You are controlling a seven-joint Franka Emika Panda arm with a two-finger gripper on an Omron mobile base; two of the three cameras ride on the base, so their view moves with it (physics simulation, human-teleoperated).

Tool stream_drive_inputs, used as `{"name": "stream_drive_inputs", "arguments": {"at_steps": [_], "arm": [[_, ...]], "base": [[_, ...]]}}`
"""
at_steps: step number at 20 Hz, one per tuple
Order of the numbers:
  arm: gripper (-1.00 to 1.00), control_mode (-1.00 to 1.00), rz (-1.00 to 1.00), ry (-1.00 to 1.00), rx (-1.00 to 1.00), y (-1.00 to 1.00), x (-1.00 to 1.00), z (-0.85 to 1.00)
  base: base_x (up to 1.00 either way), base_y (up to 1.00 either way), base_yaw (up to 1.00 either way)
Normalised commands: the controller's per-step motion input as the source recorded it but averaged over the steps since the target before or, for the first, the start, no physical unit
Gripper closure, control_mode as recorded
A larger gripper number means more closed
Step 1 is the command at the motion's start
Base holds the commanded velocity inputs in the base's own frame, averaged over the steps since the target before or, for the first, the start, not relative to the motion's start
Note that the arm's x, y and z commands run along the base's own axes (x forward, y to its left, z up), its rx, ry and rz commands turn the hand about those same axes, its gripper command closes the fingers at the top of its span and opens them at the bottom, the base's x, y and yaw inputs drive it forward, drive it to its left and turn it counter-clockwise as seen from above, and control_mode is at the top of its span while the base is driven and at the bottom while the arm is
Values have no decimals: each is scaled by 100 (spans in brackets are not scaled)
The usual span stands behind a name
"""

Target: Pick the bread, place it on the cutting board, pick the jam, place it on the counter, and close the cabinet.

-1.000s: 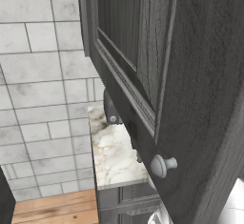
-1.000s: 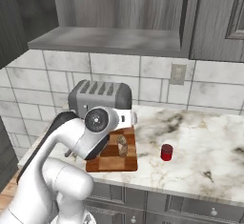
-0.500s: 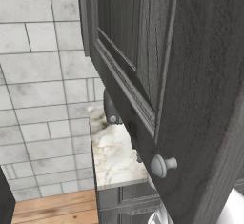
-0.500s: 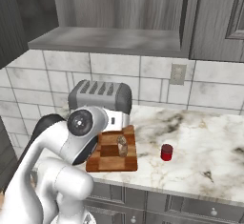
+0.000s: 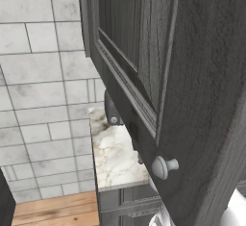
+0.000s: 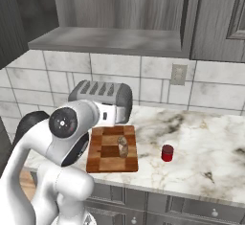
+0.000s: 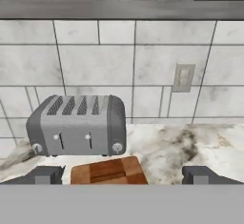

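The bread (image 6: pixel 123 146), a small brown piece, stands on the checkered cutting board (image 6: pixel 103 158) in front of the toaster. A small red jam jar (image 6: pixel 167 152) sits on the marbled counter (image 6: pixel 206 142) just right of the board. The cabinet door (image 5: pixel 192 76) stands open and close to the left base camera, its pale knob (image 5: pixel 164 166) low down. In the hand view my gripper (image 7: pixel 123 175) is open, its two dark fingertips (image 7: pixel 45 174) wide apart with nothing held between them. It looks over the far end of the cutting board (image 7: pixel 109 170) toward the toaster.
A grey four-slot toaster (image 6: pixel 103 99) stands at the back of the counter against the tiled wall, with a wall socket (image 6: pixel 179 74) to its right. A grey shelf (image 6: pixel 110 42) hangs above. My white arm (image 6: pixel 62 133) rises at the lower left. Drawer fronts run below the counter.
My arm's upper joint has swung to the left in the right base view. Bread, jam, board and cabinet door have not moved, and the gripper stays open.
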Motion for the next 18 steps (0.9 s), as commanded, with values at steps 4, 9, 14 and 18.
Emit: {"name": "stream_drive_inputs", "arguments": {"at_steps": [4, 9, 14, 18], "arm": [[-100, -100, -7, -17, 0, 18, -34, 19], [-100, -100, -7, -16, 0, 17, -43, 16], [-100, -100, -6, -16, 0, 16, -48, 16], [-100, -100, -3, -15, 0, 9, -51, 11]], "base": [[0, 0, 0], [0, 0, 0], [0, 0, 0], [0, 0, 0]]}}
